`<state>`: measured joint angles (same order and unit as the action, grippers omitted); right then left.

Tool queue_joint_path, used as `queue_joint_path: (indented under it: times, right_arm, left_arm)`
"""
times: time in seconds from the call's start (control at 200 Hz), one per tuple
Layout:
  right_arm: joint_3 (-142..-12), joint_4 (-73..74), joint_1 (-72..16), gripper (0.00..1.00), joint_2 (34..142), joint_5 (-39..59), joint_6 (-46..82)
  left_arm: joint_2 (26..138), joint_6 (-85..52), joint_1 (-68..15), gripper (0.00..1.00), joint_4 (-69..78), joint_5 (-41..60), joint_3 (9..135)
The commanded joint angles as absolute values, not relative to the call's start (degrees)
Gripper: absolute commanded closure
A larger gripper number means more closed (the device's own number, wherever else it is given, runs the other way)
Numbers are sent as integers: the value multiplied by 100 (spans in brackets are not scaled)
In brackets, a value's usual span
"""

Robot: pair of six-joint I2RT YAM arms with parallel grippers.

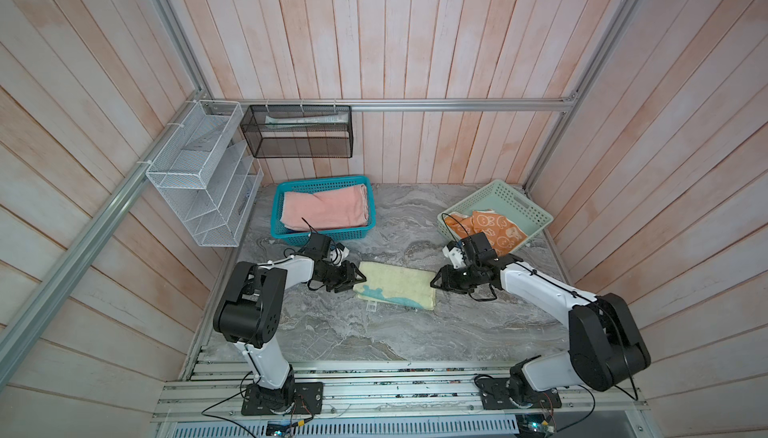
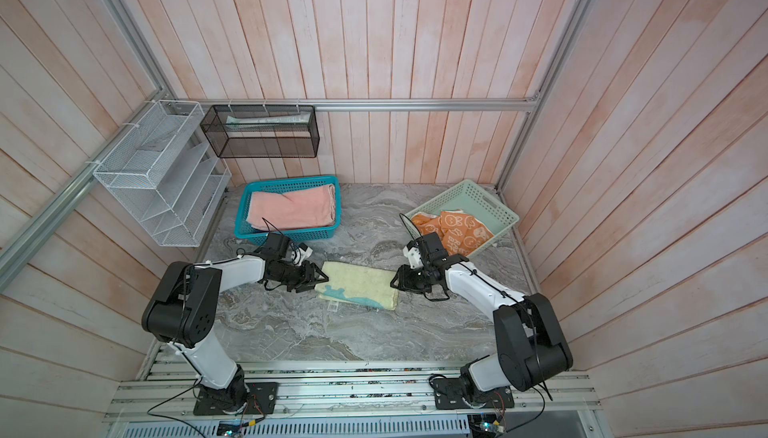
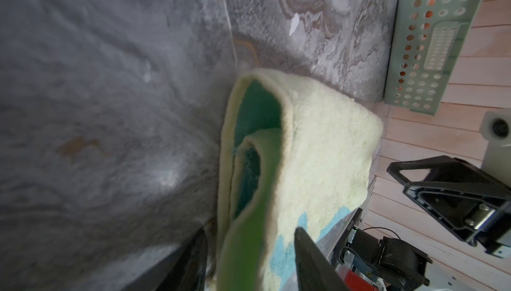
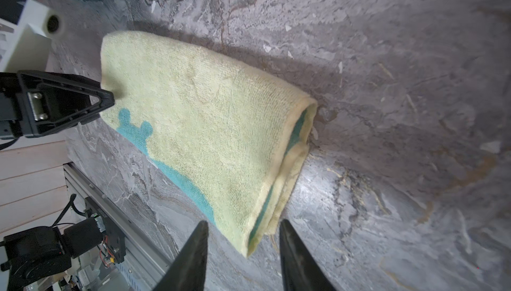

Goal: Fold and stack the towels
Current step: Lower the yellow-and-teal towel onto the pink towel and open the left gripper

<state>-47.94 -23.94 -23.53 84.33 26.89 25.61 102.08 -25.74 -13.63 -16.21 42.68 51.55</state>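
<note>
The folded pale yellow terry towel with teal pattern (image 1: 395, 286) lies on the grey marbled counter (image 1: 374, 336). The left end effector (image 1: 360, 282) and right end effector (image 1: 435, 280) are open at its ends.

Yellow towel (image 1: 395, 284) lies folded on the bench (image 1: 374, 332). Pink towel (image 1: 324, 209) sits folded in the teal basket (image 1: 277, 211). Orange bunny towel (image 1: 496, 228) lies bunched in the green tray (image 1: 521, 203).
</note>
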Motion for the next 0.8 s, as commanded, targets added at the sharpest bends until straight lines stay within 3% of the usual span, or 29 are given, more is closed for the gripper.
queue_joint_path:
  times: [0.0,0.065,0.12,0.23,0.29,0.51,0.795]
  right_arm:
    - [-4775,-2317,-2417,56,8477,2602,2474]
    - [-4738,-2277,-2421,56,8417,2551,2453]
    - [-4715,-2276,-2417,56,8325,2461,2410]
    - [-4709,-2283,-2400,56,8116,2224,2287]
    - [-4711,-2283,-2353,56,7974,2088,2214]
    - [-4724,-2234,-1881,56,7455,1759,1963]
    - [-4800,-1945,-1338,57,7128,1649,1871]
  left_arm:
    - [10535,-2758,-1605,48,-1439,4265,5307]
    - [10659,-2878,-1765,50,-1380,4183,5399]
    - [10765,-3014,-1846,57,-1367,4099,5476]
    - [10768,-3103,-1967,88,-1435,3840,5671]
    - [10640,-3094,-2041,100,-1516,3679,5860]
    - [10362,-2824,-2093,100,-2433,3375,7383]
    - [11175,-1766,-2026,100,-4475,2953,10935]
